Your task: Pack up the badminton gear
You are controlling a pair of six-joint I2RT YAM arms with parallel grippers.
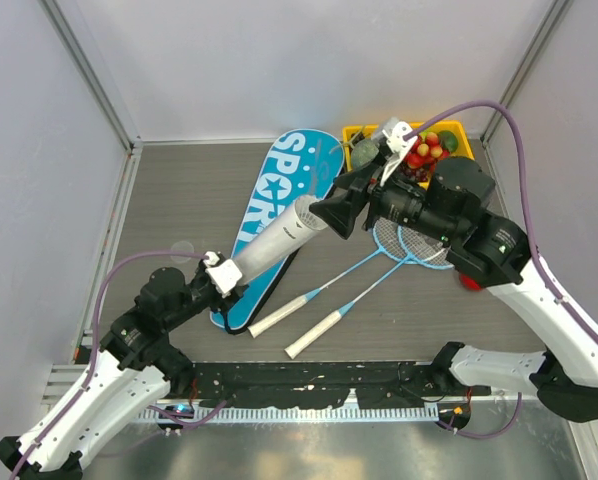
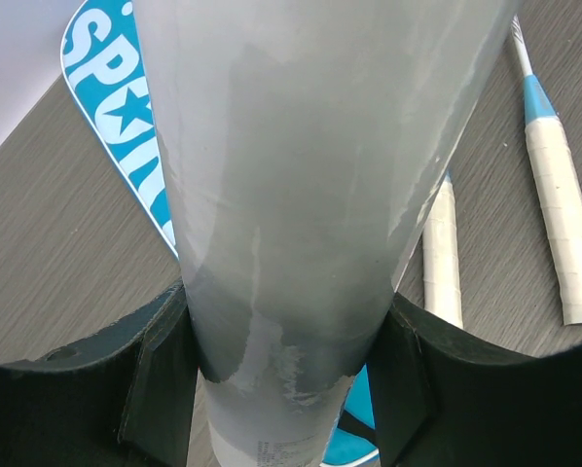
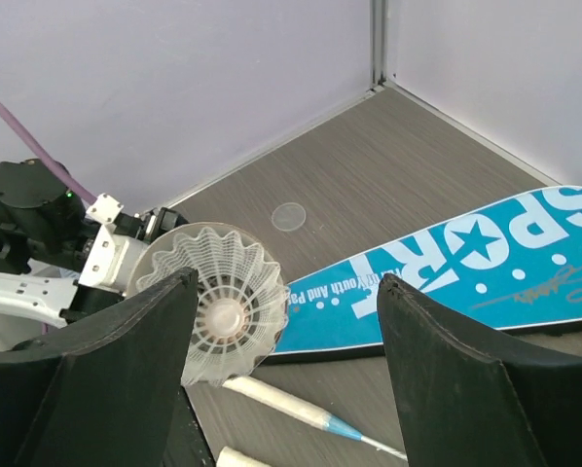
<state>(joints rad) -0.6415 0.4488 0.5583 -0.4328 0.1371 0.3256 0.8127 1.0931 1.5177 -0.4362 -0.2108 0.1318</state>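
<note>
My left gripper [image 1: 225, 274] [image 2: 291, 336] is shut on the long white tube [image 1: 279, 238] [image 2: 310, 175] near its lower end and holds it tilted up to the right, above the blue SPORT bag [image 1: 287, 185] [image 2: 126, 146] [image 3: 466, 263]. A white shuttlecock [image 3: 223, 309] sits in the tube's open mouth. My right gripper [image 1: 337, 212] [image 3: 286, 321] is open just in front of that mouth, its left finger beside the shuttlecock. Two light-blue rackets [image 1: 409, 245] lie on the table right of the bag, with their white handles [image 1: 314, 333] [image 2: 562, 224] [image 3: 281, 397] pointing to the near edge.
A yellow tray of fruit [image 1: 457, 128] stands at the back right behind the right arm. A red round fruit [image 1: 468, 284] lies under the right arm. A small clear disc [image 1: 182, 250] [image 3: 289, 216] lies on the table left of the bag. Walls close in on three sides.
</note>
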